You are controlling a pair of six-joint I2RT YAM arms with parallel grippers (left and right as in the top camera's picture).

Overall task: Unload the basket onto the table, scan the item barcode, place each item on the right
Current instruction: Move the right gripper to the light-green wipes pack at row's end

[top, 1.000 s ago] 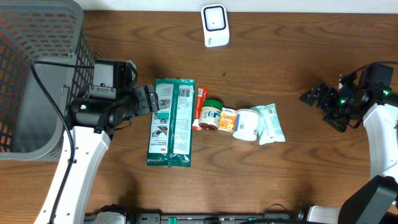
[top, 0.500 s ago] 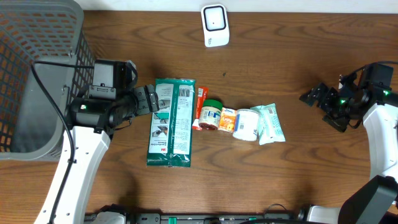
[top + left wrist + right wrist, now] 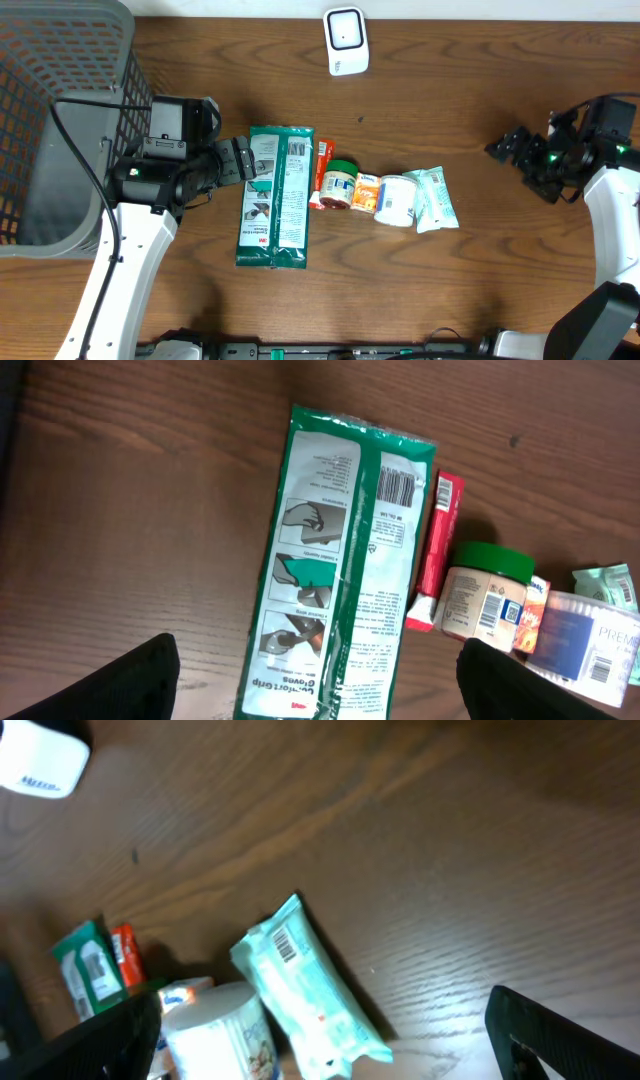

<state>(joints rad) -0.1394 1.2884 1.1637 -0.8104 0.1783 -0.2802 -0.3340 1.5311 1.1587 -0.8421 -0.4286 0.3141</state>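
Green packet [image 3: 276, 197] on wood table [image 3: 450, 290], grey basket [image 3: 25, 95]

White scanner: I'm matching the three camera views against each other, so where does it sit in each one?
Overhead: the white scanner is at top centre.
Left wrist: not in it.
Right wrist: top left corner, cut off by the frame.
Shared landmark: the pale green packet, at the right edge in left wrist and near centre in right wrist.

overhead straight down over the table [image 3: 450, 300]; 2 close oblique wrist views, shared item row [image 3: 380, 196]
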